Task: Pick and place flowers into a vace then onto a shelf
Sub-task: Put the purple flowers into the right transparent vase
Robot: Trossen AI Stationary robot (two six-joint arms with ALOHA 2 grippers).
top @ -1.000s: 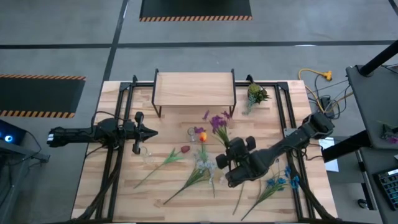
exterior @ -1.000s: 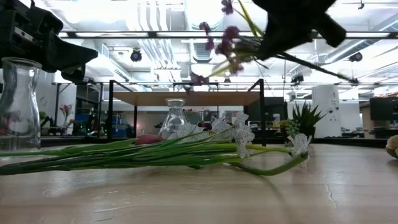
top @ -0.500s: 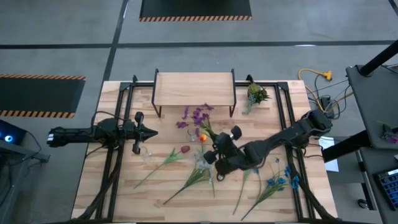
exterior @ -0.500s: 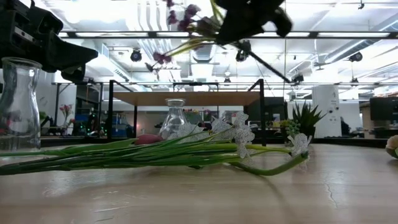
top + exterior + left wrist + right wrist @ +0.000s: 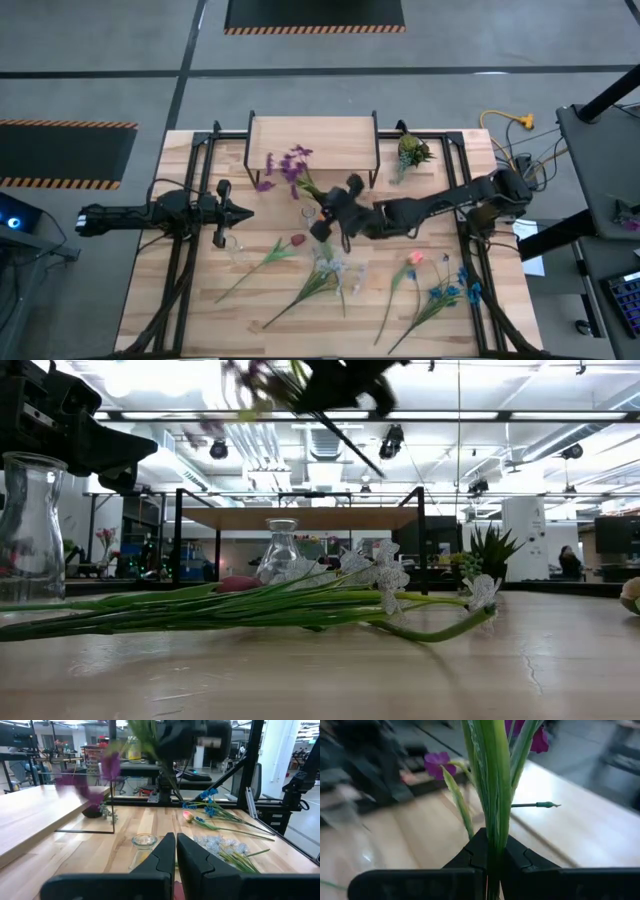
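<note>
My right gripper (image 5: 319, 204) (image 5: 490, 851) is shut on a purple-headed flower (image 5: 286, 166) and hangs in the air in front of the shelf (image 5: 313, 141), a light board on black legs. It stands well above a small glass vase (image 5: 307, 214) (image 5: 144, 840). My left gripper (image 5: 246, 212) (image 5: 176, 846) is shut on nothing and waits at the table's left, above a second glass vase (image 5: 229, 243) (image 5: 28, 525). Red (image 5: 297, 240), whitish (image 5: 330, 266), pink (image 5: 414, 258) and blue (image 5: 446, 292) flowers lie flat on the table. My right gripper pinches the purple flower's green stem and leaves (image 5: 493, 822) between its two fingers, well below the heads. The stem runs on past the fingertips, toward the far left. The flower is lifted clear of the table, with its heads (image 5: 292, 160) over the shelf's front edge.
A short leafy sprig (image 5: 410, 150) stands at the table's far right, beside the shelf. The loose flowers lie across the near middle and the near right of the tabletop (image 5: 180, 300). Black frame rails (image 5: 185, 170) run along both sides.
My right gripper has swung toward the table's left and far edge, staying shut on the purple flower. The flower has travelled with it, from above the near middle of the table to in front of the shelf, and its heads now reach over the shelf's front edge.
</note>
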